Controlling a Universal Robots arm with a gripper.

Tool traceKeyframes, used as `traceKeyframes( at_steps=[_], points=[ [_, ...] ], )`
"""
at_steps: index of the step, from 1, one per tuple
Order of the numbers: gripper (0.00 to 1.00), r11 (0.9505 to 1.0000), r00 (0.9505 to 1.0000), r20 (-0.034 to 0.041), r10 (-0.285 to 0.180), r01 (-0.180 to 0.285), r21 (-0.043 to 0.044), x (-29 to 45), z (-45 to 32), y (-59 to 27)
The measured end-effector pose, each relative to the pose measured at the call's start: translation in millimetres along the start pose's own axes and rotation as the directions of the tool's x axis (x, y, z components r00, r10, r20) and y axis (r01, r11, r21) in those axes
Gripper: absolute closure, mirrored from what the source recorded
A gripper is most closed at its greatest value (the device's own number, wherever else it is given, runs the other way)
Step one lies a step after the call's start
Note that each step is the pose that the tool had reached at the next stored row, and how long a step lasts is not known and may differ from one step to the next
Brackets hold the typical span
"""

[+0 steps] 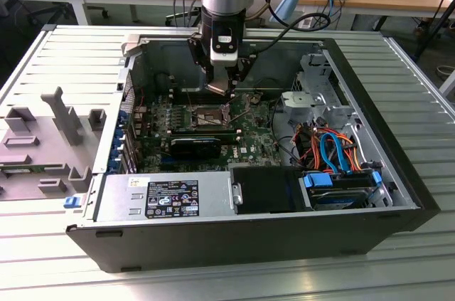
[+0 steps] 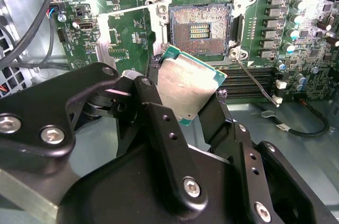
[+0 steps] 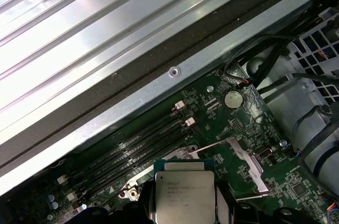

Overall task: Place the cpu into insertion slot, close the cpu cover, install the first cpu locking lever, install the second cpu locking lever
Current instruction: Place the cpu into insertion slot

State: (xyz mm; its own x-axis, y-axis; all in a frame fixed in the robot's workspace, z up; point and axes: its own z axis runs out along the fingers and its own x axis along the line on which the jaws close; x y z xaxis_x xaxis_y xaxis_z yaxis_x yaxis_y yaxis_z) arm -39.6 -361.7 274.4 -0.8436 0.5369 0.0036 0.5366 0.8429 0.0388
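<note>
Ribbed metal tabletop (image 1: 57, 52) carrying open computer case (image 1: 249, 240); tool (image 1: 226, 87) pinching cpu (image 2: 186, 83) by opposite edges, likely to keep contact side free, tilted, hanging close over uncovered insertion slot (image 2: 200, 30), not touching.

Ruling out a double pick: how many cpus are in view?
1. The cpu is clamped in the gripper, close to the empty insertion slot. Both wrist views show it. Another could be hidden behind the arm.

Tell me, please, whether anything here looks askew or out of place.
The square silvery-grey cpu, clamped in the black pincer, looks turned against the empty square insertion slot, a corner pointing at it.
</note>
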Motion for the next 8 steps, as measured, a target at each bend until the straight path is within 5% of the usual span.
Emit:
traceKeyframes(
  at_steps=[8],
  points=[
    [0.45, 1.0000, 1.0000, 0.0002, 0.003, -0.003, 0.0000, 0.0, 0.0, 0.0]
  ],
)
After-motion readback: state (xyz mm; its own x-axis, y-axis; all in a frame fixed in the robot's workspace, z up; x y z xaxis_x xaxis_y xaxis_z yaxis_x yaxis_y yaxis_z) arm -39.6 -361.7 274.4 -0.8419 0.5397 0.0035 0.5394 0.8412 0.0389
